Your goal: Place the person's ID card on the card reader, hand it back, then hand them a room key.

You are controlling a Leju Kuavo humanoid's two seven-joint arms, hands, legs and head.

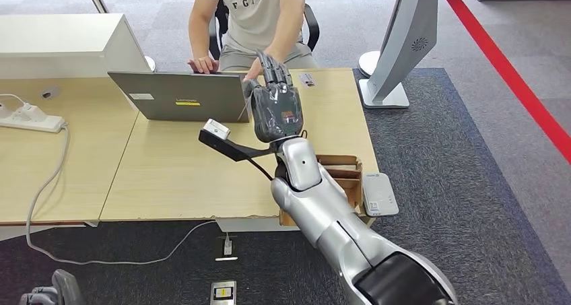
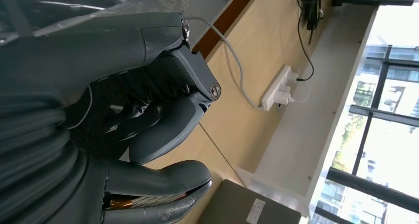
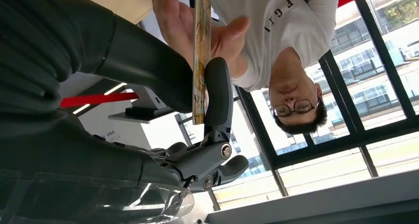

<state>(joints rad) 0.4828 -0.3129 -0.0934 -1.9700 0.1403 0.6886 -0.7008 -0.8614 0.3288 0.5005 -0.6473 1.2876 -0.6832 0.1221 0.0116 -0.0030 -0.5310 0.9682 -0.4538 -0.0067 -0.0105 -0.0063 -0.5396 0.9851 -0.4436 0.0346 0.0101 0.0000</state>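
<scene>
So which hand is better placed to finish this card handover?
The right hand: it pinches the card against the person's hand across the table. The left hand hangs low beside the table, holding nothing.

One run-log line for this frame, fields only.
phase: card handover | right hand: pinching card | person's hand: on card | left hand: holds nothing

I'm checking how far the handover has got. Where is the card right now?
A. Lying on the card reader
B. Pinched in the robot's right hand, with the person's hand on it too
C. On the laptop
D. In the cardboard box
B: the right wrist view shows the card edge-on, pinched in the right hand, with the person's hand holding its far end.
</scene>
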